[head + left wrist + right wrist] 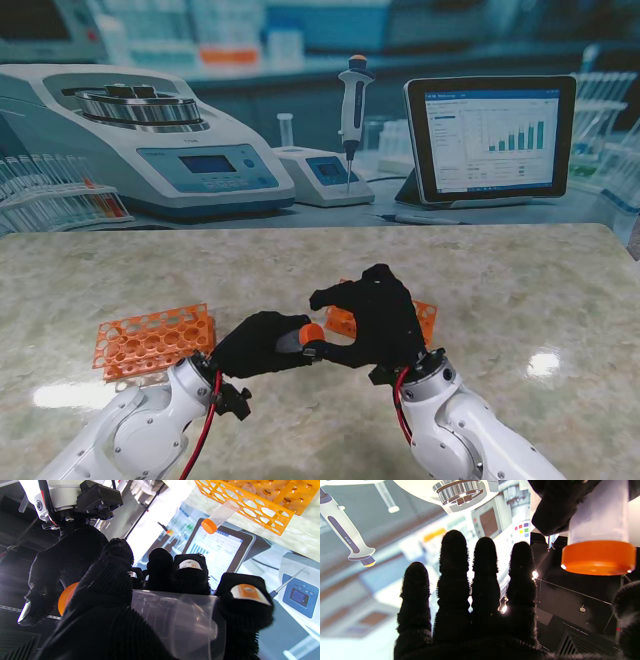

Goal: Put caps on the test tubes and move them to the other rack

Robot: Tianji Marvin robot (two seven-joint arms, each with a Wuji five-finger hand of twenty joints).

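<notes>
Table: a pale marbled top fills the near half of the stand's view, with a printed lab backdrop standing along its far edge.
Left rack: an orange perforated rack lies flat on the table, to the left and just beyond the left hand.
Right rack: a second orange rack sits right of centre, mostly hidden behind the right hand. In the left wrist view this rack holds one capped tube, leaning in a hole, with its orange cap sticking out.
Right hand: black-gloved, raised above the table near the centre. In the stand's view its thumb and a finger reach toward the orange cap. In its own wrist view four fingers stand straight and slightly apart, closed on nothing, with the thumb off to the side. Whether any fingertip touches the cap I cannot tell.
Left hand: black-gloved, left of the right hand and meeting it at the centre, fingers wrapped around the held tube.
Held tube: a clear tube lying across the left palm, above the table between the two racks, its capped end pointing right toward the right hand.
Orange cap: sits on the end of the held tube; the right wrist view shows the cap closing the tube's mouth.
</notes>
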